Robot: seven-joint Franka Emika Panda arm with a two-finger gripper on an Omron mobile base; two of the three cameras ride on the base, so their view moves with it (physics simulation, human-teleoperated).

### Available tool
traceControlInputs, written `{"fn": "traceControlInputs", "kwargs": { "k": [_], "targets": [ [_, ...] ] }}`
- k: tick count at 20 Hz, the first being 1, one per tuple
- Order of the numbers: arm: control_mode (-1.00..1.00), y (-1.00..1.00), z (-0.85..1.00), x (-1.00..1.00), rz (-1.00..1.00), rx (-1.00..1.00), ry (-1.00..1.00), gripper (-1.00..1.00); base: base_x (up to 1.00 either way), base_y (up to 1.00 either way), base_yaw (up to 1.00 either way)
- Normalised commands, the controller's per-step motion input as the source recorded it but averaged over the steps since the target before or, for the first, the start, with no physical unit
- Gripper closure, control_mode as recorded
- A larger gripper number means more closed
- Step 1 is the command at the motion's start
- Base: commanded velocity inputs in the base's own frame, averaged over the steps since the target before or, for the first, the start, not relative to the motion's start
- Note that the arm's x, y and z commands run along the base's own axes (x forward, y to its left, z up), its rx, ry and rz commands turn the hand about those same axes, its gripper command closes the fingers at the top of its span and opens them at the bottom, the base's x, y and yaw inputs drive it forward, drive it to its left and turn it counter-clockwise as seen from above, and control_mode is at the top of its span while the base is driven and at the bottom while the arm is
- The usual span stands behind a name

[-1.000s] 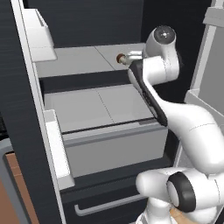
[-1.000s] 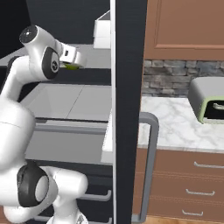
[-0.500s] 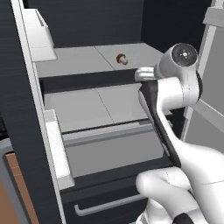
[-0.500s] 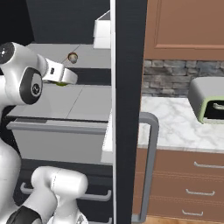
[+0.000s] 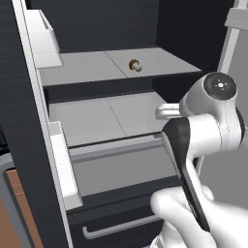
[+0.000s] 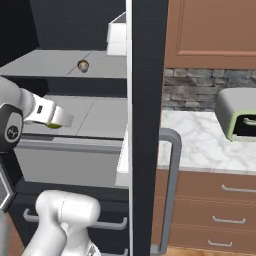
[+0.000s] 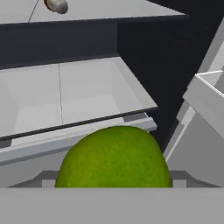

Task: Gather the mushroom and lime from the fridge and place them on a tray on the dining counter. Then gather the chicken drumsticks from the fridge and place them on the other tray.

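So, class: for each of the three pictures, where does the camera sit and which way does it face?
Left base view: behind-left, facing the open fridge; white arm at lower right.
Right base view: behind-right, facing the fridge and marble counter; the gripper holds the round green lime.
Hand view: on the hand, lime close up.
Shared: small brown mushroom on the upper shelf.

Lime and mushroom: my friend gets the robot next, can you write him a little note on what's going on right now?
Gripper: shut on the lime, carried out in front of the open fridge.
Mushroom: lying on the upper fridge shelf, untouched.
Trays and chicken drumsticks: not in sight from here.
Done: lime picked up.
Left: take the lime to a tray on the dining counter, fetch the mushroom to the same tray, then put the drumsticks on the other tray.
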Motion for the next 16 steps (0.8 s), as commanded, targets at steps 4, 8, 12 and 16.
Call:
{"fn": "traceControlInputs", "kwargs": {
  "k": [4, 8, 12, 16],
  "targets": [
    [-1.00, 0.00, -0.31, -0.84, 0.00, 0.00, 0.01, 1.00, 0.00, 0.00, 0.00],
    [1.00, 0.00, 0.00, 0.00, 0.00, 0.00, 0.00, 1.00, -0.20, 0.00, 0.00],
    [1.00, 0.00, 0.00, 0.00, 0.00, 0.00, 0.00, 1.00, -0.71, 0.04, -0.01],
    [1.00, 0.00, 0.00, 0.00, 0.00, 0.00, 0.00, 1.00, -1.00, 0.29, -0.06]
  ]
}}
